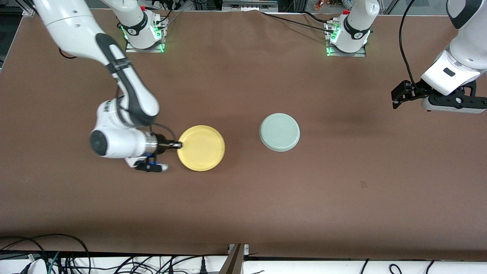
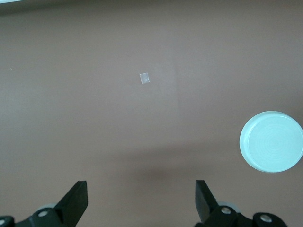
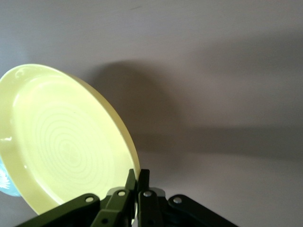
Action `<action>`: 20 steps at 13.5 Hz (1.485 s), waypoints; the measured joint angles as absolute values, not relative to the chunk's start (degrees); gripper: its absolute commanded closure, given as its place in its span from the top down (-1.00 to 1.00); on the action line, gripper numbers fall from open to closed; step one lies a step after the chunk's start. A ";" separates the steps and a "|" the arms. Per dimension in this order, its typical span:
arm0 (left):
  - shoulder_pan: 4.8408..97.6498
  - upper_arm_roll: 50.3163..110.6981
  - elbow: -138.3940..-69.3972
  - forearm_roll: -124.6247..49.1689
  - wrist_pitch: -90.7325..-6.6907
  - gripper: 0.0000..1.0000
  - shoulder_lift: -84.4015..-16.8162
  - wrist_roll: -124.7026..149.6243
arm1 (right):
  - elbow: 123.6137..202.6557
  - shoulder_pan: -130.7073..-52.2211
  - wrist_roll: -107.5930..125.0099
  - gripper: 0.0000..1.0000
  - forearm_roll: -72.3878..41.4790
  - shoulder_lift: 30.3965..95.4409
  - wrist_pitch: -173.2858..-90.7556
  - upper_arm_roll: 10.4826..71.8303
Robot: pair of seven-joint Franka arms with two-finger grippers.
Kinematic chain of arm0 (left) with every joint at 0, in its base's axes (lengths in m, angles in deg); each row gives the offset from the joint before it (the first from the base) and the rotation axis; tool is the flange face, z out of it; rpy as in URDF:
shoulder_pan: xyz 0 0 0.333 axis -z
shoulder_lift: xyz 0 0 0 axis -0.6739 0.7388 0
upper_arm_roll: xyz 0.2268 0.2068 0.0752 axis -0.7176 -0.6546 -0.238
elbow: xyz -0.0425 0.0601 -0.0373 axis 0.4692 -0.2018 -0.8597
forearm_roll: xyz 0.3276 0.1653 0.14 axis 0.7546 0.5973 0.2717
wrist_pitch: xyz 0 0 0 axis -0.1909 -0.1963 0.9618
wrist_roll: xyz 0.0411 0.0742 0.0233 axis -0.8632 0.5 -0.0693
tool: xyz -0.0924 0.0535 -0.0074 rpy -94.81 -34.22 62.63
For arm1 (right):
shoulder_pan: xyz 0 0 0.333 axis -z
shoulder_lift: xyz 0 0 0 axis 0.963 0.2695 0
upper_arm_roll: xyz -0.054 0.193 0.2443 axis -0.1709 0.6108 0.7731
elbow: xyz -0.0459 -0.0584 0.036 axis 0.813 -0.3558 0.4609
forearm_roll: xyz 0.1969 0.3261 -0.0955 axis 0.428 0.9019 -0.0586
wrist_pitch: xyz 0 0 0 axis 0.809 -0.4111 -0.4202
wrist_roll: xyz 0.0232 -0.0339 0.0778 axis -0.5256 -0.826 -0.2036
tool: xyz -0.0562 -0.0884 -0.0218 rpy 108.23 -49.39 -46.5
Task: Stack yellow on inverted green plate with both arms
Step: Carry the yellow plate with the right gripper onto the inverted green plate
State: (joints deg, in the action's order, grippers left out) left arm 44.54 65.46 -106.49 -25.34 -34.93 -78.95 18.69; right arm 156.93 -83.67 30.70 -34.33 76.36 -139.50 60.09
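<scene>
The bright yellow plate [image 1: 201, 147] is right side up, its rim pinched by my right gripper [image 1: 179, 144] at the edge toward the right arm's end of the table. In the right wrist view the fingers [image 3: 137, 182] are closed on the yellow plate's rim [image 3: 66, 146]. The pale green plate [image 1: 279, 132] lies upside down on the table, its ringed underside showing; it also shows in the left wrist view [image 2: 271, 141]. My left gripper [image 1: 398, 95] is open and empty, high over the left arm's end of the table, apart from both plates.
The brown table cover [image 1: 243, 198] spans the view. A small pale scrap [image 2: 145, 78] lies on it in the left wrist view. Cables run along the table edge nearest the front camera [image 1: 57, 255].
</scene>
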 measured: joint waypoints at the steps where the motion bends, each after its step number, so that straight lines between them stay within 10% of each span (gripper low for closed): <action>1: 44.55 65.51 -106.33 -25.34 -35.00 1.00 -78.89 18.69 | 156.94 -86.73 33.85 -1.00 -34.33 76.69 -142.43 60.11; 16: 44.49 68.54 -103.22 -25.34 -31.91 1.00 -78.04 18.63 | 154.12 -113.44 60.27 -1.00 -34.33 86.86 -169.21 58.63; 18: 44.36 68.44 -103.22 -25.34 -31.87 1.00 -77.99 18.63 | 153.96 -113.63 60.32 0.99 -34.33 86.86 -169.21 58.43; 20: 44.33 68.44 -103.22 -25.34 -31.86 1.00 -77.96 18.63 | 153.85 -113.63 60.34 1.00 -34.33 86.87 -169.21 58.24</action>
State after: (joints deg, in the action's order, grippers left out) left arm 44.33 68.44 -103.22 -25.34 -31.86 -77.96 18.63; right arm 153.85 -113.63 60.34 -34.33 86.87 -169.21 58.24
